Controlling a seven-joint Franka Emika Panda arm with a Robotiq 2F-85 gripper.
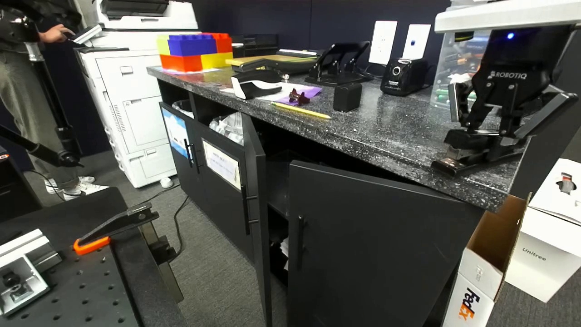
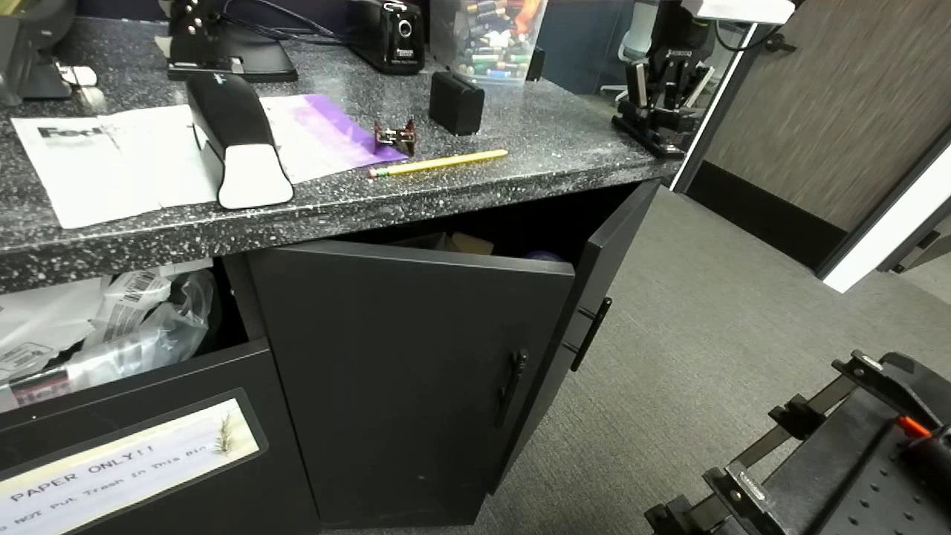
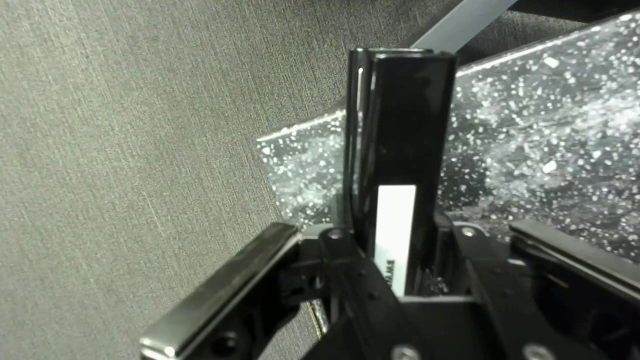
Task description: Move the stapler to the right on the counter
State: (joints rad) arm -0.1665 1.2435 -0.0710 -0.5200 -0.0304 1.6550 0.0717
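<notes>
Clamping one long, glossy black stapler (image 3: 407, 125) by both sides, a single black two-fingered gripper (image 1: 489, 129) holds it at the end corner of the counter (image 1: 395, 127); whether the stapler touches the surface cannot be told. The stapler is slim, with one white rectangular label (image 3: 395, 215) along it. The counter is dark grey and polished, speckled white like granite. On it are one yellow pencil (image 2: 446, 163), one small, shiny, dark red object (image 2: 396, 137) of jagged outline, one matte black upright block (image 2: 456, 104), and one smooth, curved black-and-white device (image 2: 239, 130) on white and purple paper (image 2: 319, 134). Near the back stands one clear plastic bin (image 2: 448, 41) holding many small coloured cylinders (image 2: 496, 59). In an exterior view, two white rectangular plates (image 1: 382, 34) are fixed to the dark wall (image 1: 290, 20), and one stack of chunky, studded toy bricks (image 1: 195, 50) in red, yellow and purple sits at the counter's opposite end. Below, two black cabinet doors (image 1: 376, 254) stand ajar.
</notes>
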